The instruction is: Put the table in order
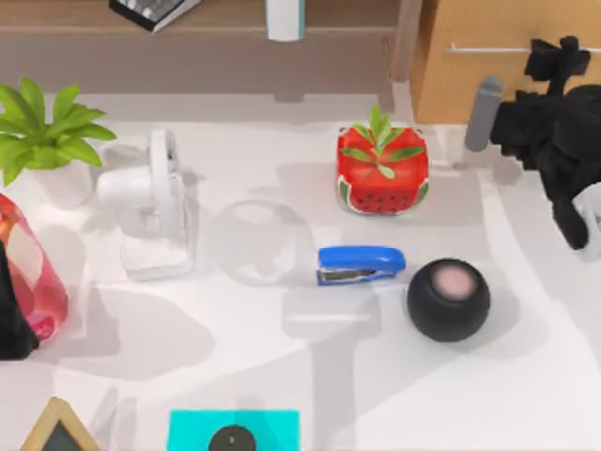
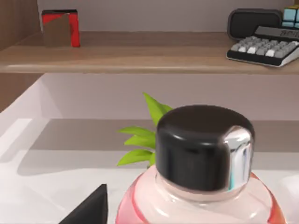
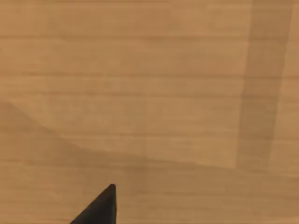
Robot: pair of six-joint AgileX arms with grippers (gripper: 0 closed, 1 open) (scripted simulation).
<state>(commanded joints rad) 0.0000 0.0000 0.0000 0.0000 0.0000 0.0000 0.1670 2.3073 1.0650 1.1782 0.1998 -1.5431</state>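
Observation:
The white table (image 1: pixel 310 376) carries a blue stapler (image 1: pixel 362 264), a black round speaker (image 1: pixel 448 299), a watermelon-patterned cube planter (image 1: pixel 382 169), a white fan (image 1: pixel 158 205) and a clear glass bowl (image 1: pixel 258 241). At the table's left edge stands a pink-red bottle (image 1: pixel 33 272) with a black cap (image 2: pixel 203 144), and my left gripper (image 1: pixel 11 315) is right against it. My right gripper (image 1: pixel 552 58) is at the back right, close to the light-wood drawer cabinet (image 1: pixel 470 94) and its handle (image 1: pixel 488 48). The right wrist view looks at wood grain (image 3: pixel 149 93) from very near.
A potted green plant (image 1: pixel 42 141) stands at the back left. A cyan pad (image 1: pixel 192 430) with a dark round thing (image 1: pixel 232 439) lies at the front edge, a wooden frame (image 1: pixel 58 427) left of it. A wooden shelf (image 2: pixel 140 51) holds a calculator (image 2: pixel 266 46).

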